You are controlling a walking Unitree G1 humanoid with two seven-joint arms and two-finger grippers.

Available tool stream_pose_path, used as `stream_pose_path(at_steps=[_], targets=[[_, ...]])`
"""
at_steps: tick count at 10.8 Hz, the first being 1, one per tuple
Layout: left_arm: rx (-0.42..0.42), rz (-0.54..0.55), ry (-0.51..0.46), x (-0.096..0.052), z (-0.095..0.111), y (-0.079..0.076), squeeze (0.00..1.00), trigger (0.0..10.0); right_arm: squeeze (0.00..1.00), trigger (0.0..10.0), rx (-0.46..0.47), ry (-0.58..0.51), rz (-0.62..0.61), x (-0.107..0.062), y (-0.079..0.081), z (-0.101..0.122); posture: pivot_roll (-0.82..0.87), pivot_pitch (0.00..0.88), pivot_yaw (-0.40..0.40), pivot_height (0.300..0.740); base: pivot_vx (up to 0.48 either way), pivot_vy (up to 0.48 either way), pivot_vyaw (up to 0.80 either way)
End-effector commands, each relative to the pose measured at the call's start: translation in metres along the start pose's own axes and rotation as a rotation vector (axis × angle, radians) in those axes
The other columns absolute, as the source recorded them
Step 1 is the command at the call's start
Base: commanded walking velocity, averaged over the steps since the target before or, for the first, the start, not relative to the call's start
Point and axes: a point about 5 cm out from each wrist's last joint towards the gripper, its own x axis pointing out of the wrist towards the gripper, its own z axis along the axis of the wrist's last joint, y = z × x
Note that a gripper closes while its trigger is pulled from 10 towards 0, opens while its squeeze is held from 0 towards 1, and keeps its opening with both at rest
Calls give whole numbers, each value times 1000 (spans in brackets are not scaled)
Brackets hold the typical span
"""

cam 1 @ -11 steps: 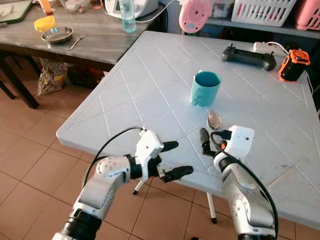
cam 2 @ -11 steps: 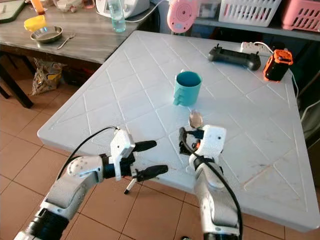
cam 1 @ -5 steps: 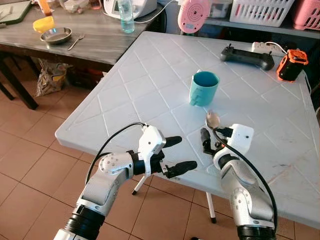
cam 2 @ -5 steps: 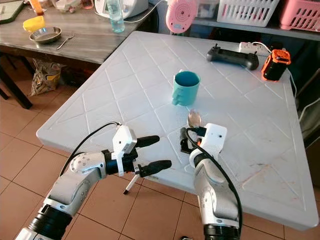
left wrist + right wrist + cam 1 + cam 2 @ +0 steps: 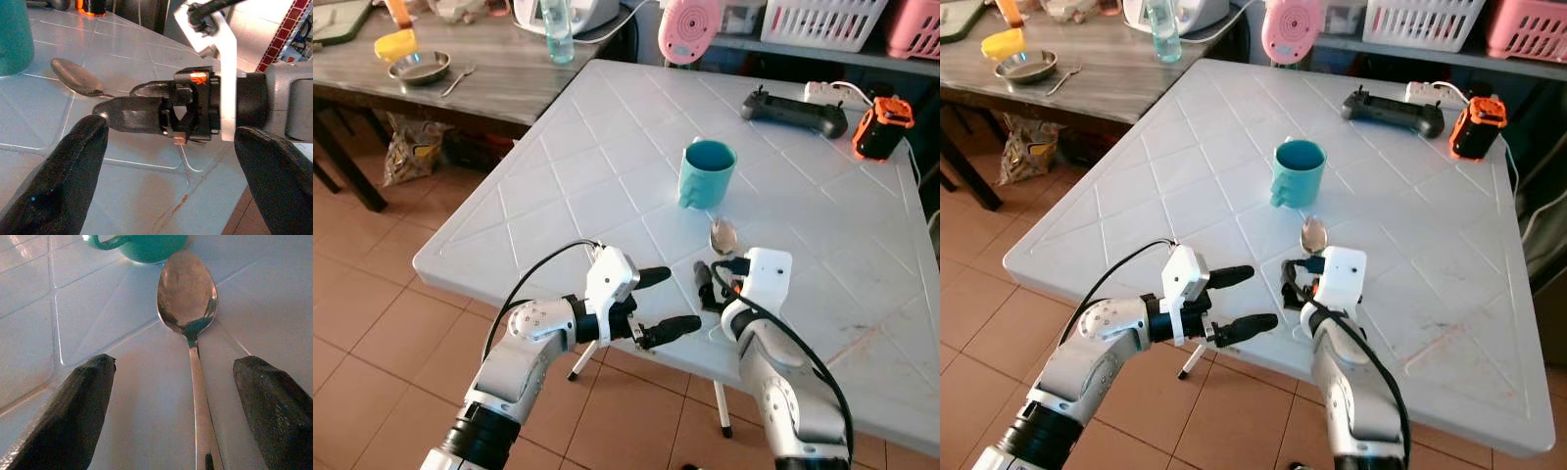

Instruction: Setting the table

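Note:
A teal mug (image 5: 708, 173) stands near the middle of the white table (image 5: 607, 157). Just in front of it lies a metal spoon (image 5: 722, 235), bowl toward the mug. My right gripper (image 5: 713, 281) rests low over the table, open, with the spoon's handle (image 5: 195, 382) lying between its fingers (image 5: 73, 416). My left gripper (image 5: 662, 303) hovers open at the table's near edge, pointing at the right gripper from its left. In the left wrist view the spoon's bowl (image 5: 73, 78) pokes out beyond the right gripper's fingers (image 5: 132, 115).
A black controller (image 5: 793, 106) and an orange device (image 5: 882, 127) sit at the table's far right. A wooden table (image 5: 470, 78) at the back left holds a steel bowl (image 5: 421, 67), a fork and a bottle (image 5: 558, 29). Tiled floor (image 5: 372, 323) lies below left.
My left gripper has crept a little forward toward the table edge. My right wrist has swung slightly left. The spoon and mug have stayed put.

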Motion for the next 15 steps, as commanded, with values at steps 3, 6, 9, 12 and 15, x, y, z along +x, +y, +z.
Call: stream_pose_path(at_steps=[3, 6, 9, 12, 15], targets=[[1, -5, 17, 1, -4, -1, 0, 10000, 0, 0, 51, 149, -29, -9, 5, -32, -29, 136, 49, 740, 0, 0, 0], [1, -8, 19, 1, -5, -2, 0, 10000, 0, 0, 60, 158, -36, -8, 2, -34, -26, 133, 50, 740, 0, 0, 0], [-1, -6, 25, 0, -7, -2, 0, 10000, 0, 0, 66, 164, -46, -7, -2, -35, -25, 138, 49, 740, 0, 0, 0], [0, -9, 25, 0, -8, -3, 0, 10000, 0, 0, 69, 174, -45, -8, -1, -38, -27, 139, 54, 740, 0, 0, 0], [1, -11, 28, 1, -8, -3, 0, 10000, 0, 0, 71, 181, -51, -8, -4, -41, -27, 140, 55, 740, 0, 0, 0]])
